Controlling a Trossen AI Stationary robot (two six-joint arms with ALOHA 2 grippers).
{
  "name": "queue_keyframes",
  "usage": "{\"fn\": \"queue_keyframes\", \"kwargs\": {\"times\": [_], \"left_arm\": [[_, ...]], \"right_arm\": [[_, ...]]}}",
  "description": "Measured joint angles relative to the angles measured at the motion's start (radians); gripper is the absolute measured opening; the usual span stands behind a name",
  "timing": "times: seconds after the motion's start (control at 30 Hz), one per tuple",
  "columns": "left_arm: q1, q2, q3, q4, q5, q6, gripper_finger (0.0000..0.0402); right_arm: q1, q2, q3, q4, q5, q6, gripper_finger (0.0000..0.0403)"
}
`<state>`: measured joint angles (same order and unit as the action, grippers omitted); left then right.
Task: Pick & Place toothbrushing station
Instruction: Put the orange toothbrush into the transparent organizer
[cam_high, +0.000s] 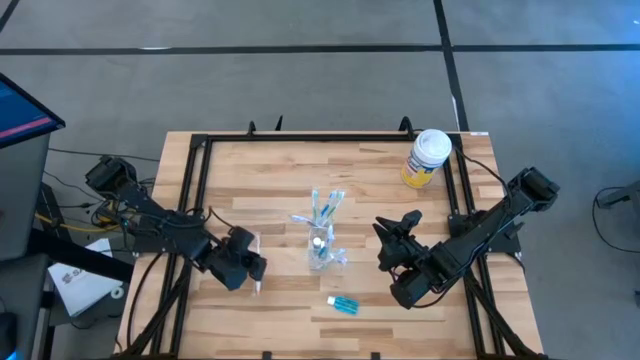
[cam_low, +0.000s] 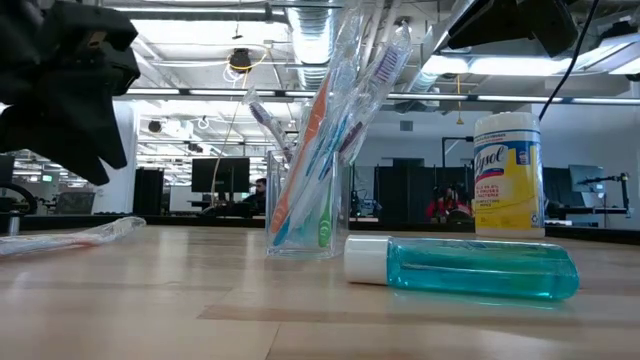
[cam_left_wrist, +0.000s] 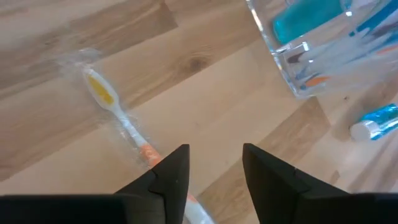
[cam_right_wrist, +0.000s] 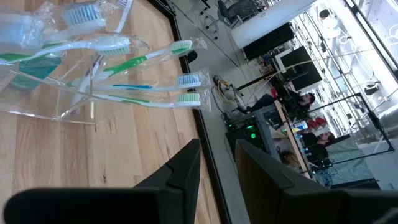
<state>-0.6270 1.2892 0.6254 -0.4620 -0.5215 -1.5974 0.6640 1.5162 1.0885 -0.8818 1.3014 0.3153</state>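
Left gripper (cam_left_wrist: 214, 163) low over wrapped orange-handled toothbrush (cam_left_wrist: 118, 115) lying flat on table (cam_high: 290, 170), fingers apart, handle under one finger. Best centre the handle between them before closing. Tumbler (cam_high: 321, 245) stands mid-table. Right gripper (cam_high: 397, 240) waits beside it, fingers parted, empty.

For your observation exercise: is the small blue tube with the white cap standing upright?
No: the small blue tube lies on its side on the wooden table.

left end effector (cam_left_wrist: 214, 163): low, fingers parted | right end effector (cam_right_wrist: 217, 158): hovering, fingers parted
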Motion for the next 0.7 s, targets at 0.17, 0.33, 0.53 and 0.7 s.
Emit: {"fn": "queue_keyframes", "kwargs": {"times": [0.17, 0.33, 0.53, 0.7], "left_arm": [[0.000, 0.000, 0.000, -0.052, -0.001, -0.008, 0.0137], [0.018, 0.000, -0.001, -0.054, -0.001, -0.008, 0.0136], [0.051, 0.000, -0.063, -0.053, 0.036, -0.082, 0.0136], [0.052, 0.000, -0.104, -0.046, 0.032, -0.110, 0.0136]], "right_arm": [[0.000, 0.000, 0.000, 0.000, 0.000, 0.000, 0.0093], [0.000, 0.000, 0.000, 0.001, 0.000, 0.000, 0.0093], [0.000, 0.000, 0.000, 0.004, 0.000, 0.000, 0.0093], [0.000, 0.000, 0.000, 0.004, 0.000, 0.000, 0.0093]]}}
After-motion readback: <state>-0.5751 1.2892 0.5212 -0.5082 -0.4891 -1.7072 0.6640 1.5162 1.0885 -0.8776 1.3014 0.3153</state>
